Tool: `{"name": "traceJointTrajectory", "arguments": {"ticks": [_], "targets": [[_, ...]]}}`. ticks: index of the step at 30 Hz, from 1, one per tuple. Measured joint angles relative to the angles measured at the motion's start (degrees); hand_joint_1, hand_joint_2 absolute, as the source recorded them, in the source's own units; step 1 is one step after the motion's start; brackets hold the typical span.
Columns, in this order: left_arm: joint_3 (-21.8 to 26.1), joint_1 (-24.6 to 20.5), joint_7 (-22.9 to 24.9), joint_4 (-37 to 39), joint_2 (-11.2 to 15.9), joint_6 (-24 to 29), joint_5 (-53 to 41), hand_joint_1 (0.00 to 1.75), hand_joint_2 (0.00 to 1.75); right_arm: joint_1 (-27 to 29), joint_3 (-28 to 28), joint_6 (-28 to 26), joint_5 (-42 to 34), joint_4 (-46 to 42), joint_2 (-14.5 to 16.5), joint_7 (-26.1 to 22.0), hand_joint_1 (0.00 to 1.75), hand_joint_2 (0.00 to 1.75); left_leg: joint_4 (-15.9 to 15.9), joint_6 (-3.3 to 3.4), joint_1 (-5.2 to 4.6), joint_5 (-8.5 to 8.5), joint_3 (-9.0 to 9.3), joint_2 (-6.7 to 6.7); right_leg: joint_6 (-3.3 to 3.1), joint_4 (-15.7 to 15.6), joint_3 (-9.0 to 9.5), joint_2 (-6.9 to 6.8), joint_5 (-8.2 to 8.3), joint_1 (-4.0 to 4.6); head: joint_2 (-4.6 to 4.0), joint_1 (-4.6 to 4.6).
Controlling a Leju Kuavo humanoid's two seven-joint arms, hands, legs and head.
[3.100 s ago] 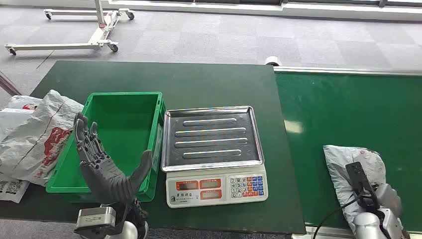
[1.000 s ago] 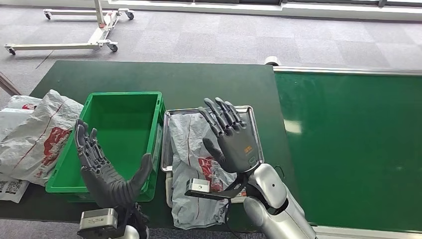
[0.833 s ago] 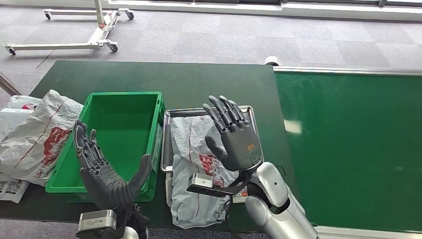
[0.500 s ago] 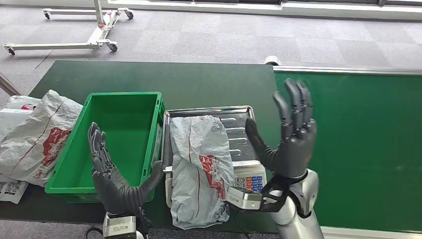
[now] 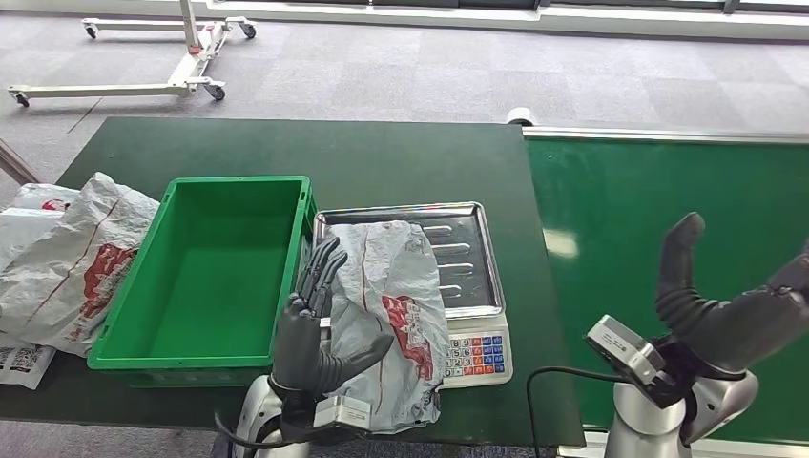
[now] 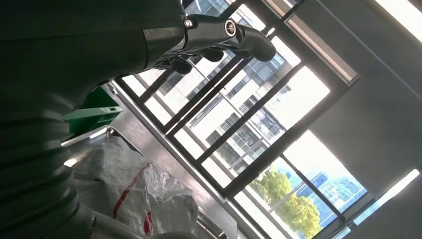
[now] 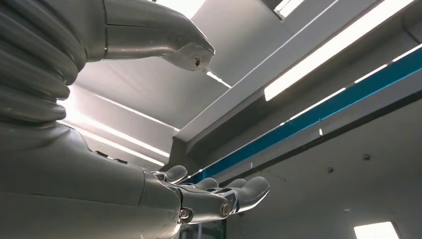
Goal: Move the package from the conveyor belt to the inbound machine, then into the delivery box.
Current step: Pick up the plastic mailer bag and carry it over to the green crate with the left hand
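The left hand's [image 5: 310, 329] fingers [image 5: 322, 272] are spread and hold nothing, standing upright at the package's [image 5: 391, 315] near edge, between it and the green delivery box [image 5: 215, 277]. Whether they touch the plastic I cannot tell. The thumb reaches across over the bag's lower part.

The risk, as I judge it, lies in the bag itself: it is limp and crinkled, and it hangs off the front of the inbound machine [image 5: 467, 286], covering part of the keypad and drooping over the surface's [image 5: 382, 162] edge. A pinch on one fold could let the rest sag and catch on the tray rim or the box wall, or slide off toward the floor.

The right hand [image 5: 730, 310] is well apart from the package, over the conveyor belt [image 5: 668, 191], fingers loose and empty.

More bags [image 5: 67, 253] lie beyond the box.
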Motion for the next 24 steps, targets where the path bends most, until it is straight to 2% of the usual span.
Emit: {"name": "traceJointTrajectory", "arguments": {"ticks": [8,12,13,14,16,17,18,24], "targets": [[-1.3,-5.0,2.4,8.7,-0.2,-10.4,-4.0,0.00,1.75,0.0,-2.0,0.0,1.5,0.3,0.0,0.2,0.00,1.75,0.0,-0.01,0.00,0.01,-0.01,0.00,0.00,0.0,-0.02,0.01,0.00,0.00,0.00,0.00],[-2.6,-6.9,2.1,13.0,-0.7,-12.7,-4.4,0.02,1.75,0.0,-2.0,0.0,2.6,0.4,0.0,0.9,0.00,1.75,0.0,-0.01,0.00,0.01,-0.02,0.00,0.00,0.0,-0.02,0.01,0.00,0.00,0.00,0.01],[-2.8,-7.3,2.1,13.7,-0.7,-13.1,-4.5,0.14,1.75,0.0,-2.0,0.0,2.7,0.4,0.0,1.0,0.00,1.75,0.0,-0.01,0.00,0.01,-0.02,0.00,0.00,0.0,-0.02,0.01,0.00,0.00,0.00,0.01],[-3.1,-7.6,2.1,14.4,-0.7,-13.5,-4.6,0.38,1.75,0.0,-2.0,0.0,2.7,0.4,0.0,1.0,0.00,1.75,0.0,-0.01,0.00,0.01,-0.02,0.00,0.00,0.0,-0.02,0.01,0.00,0.00,0.00,0.01],[-3.4,-8.0,2.0,15.7,-0.8,-14.2,-4.7,1.23,1.75,0.0,-2.0,0.0,2.6,0.4,0.0,0.9,0.00,1.75,0.0,-0.01,0.00,0.01,-0.02,0.00,0.00,0.0,-0.03,0.02,0.00,0.00,0.00,0.01],[-3.4,-8.1,2.0,16.2,-0.8,-14.4,-4.7,1.55,1.75,0.0,-2.0,0.0,2.5,0.4,0.0,0.8,0.00,1.75,0.0,-0.01,0.00,0.01,-0.02,0.01,0.00,0.0,-0.04,0.02,0.00,0.00,0.00,0.00],[-3.5,-8.2,1.9,16.7,-0.8,-14.7,-4.7,1.75,1.75,0.0,-2.1,0.0,2.4,0.4,0.0,0.7,0.00,1.75,0.0,-0.01,0.00,0.01,-0.02,0.01,0.00,0.0,-0.04,0.02,0.00,0.00,0.00,0.00],[-3.9,-9.1,1.7,19.1,-0.8,-15.8,-4.7,1.75,1.75,0.0,-2.1,0.0,2.7,0.5,0.1,-0.1,0.00,1.75,0.0,-0.01,0.00,0.01,-0.03,0.01,0.00,0.0,-0.03,0.02,0.00,0.00,0.00,0.01]]}}
